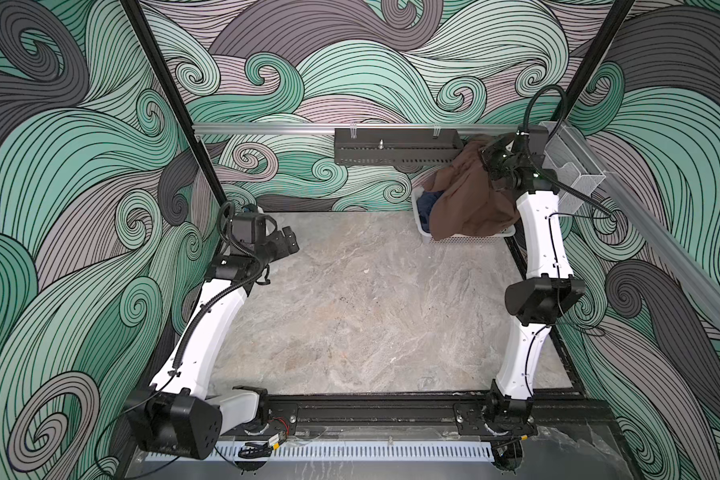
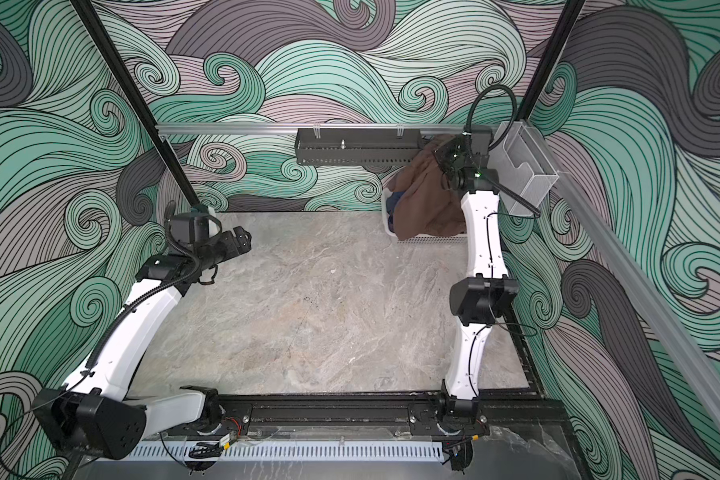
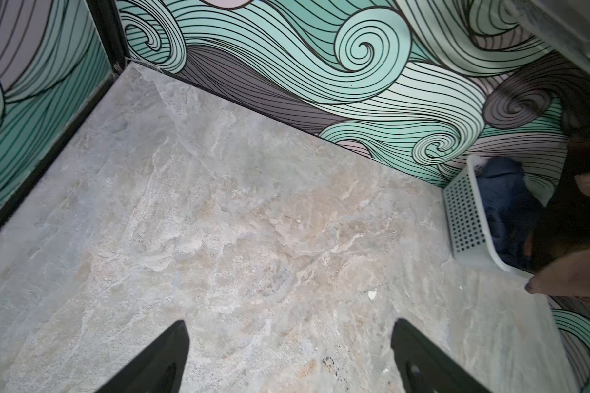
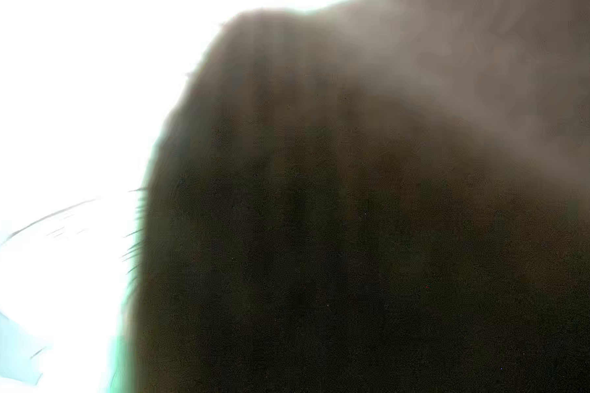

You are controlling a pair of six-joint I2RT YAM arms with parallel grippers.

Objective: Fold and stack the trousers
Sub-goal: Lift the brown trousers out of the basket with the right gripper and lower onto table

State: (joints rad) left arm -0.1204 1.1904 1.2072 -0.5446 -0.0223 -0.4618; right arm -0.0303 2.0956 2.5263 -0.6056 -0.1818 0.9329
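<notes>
The brown trousers [image 1: 462, 195] [image 2: 425, 195] hang in a bunch over the white basket [image 1: 466, 239] [image 2: 433, 240] at the back right corner. Their top is pulled up to my right gripper [image 1: 490, 156] [image 2: 444, 154], which is shut on the trousers; its fingertips are buried in the cloth. In the right wrist view, blurred brown cloth [image 4: 355, 204] covers the middle and right. My left gripper [image 1: 294, 241] [image 2: 246, 239] [image 3: 290, 323] hovers open over the table's left side with nothing between its fingers [image 3: 178, 343]. In the left wrist view the trousers [image 3: 576, 272] and basket [image 3: 464, 217] show at the edge.
A navy garment [image 1: 427, 203] [image 3: 504, 190] lies in the basket under the brown cloth. A black perforated tray [image 1: 395, 151] hangs on the back rail beside the right gripper. A mesh holder [image 1: 570, 166] is fixed to the right rail. The marble tabletop [image 1: 350, 311] spreads between the arms.
</notes>
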